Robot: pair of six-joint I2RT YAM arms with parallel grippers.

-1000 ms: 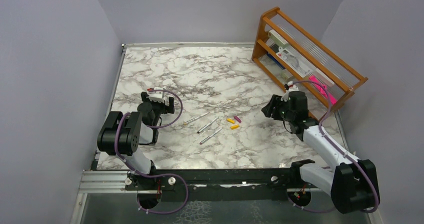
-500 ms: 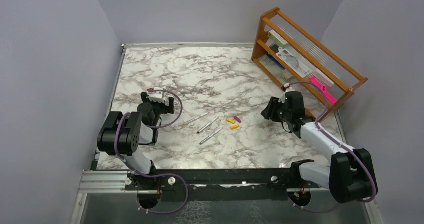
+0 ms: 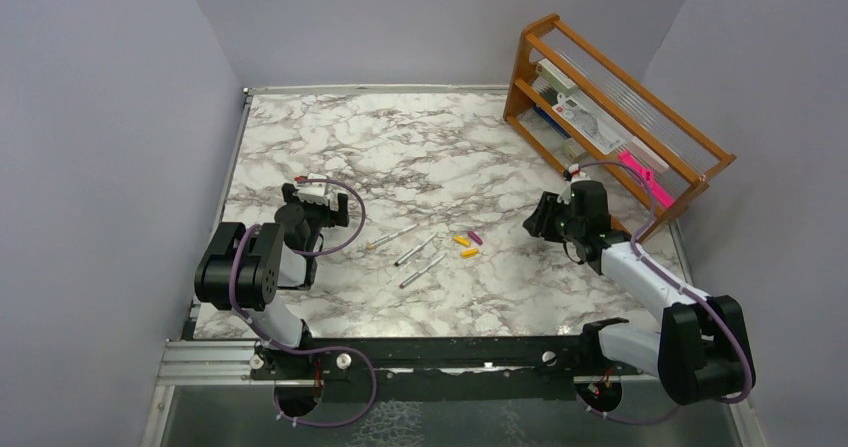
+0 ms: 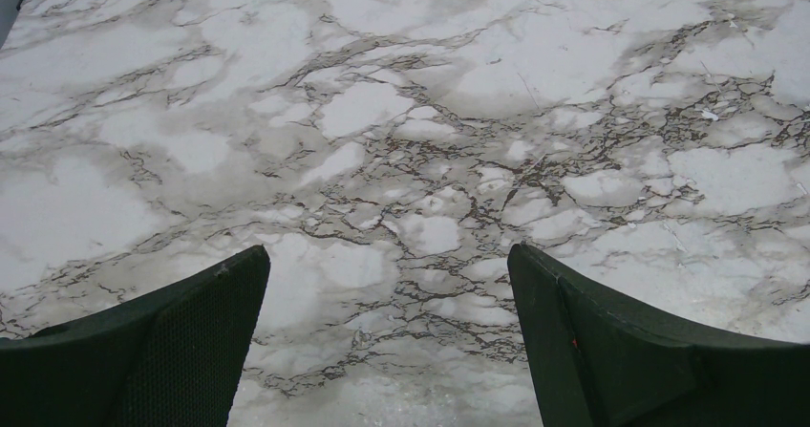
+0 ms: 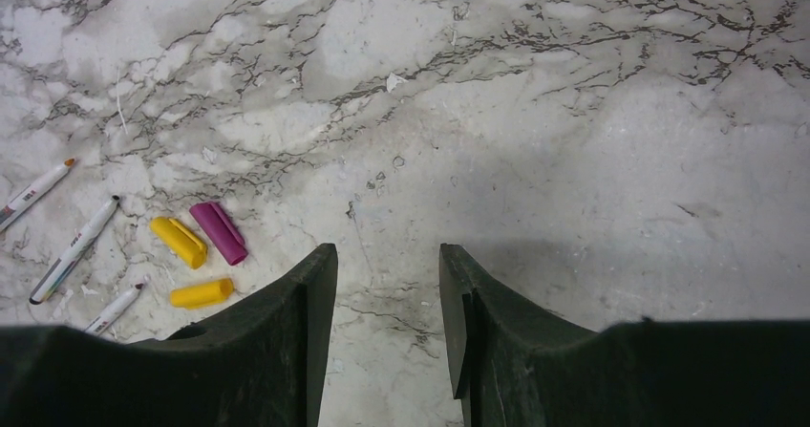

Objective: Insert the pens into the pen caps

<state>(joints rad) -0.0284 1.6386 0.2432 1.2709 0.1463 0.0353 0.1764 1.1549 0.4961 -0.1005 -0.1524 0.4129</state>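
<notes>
On the marble-patterned counter, left to right:
1. Left end effector: fingers wide apart, empty, parked well clear of the work.
2. 3 pens: slim silver-grey barrels, uncapped, lying roughly parallel mid-counter.
3. 3 pen caps: stubby smooth plastic, 2 yellow, 1 magenta, just right of the pens.
4. Right end effector: fingers narrowly apart, empty, near the caps, probably lining up a pick.

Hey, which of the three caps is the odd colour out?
The magenta cap. The cap beside it and the lone cap lying a little apart from that pair are both yellow.
</notes>
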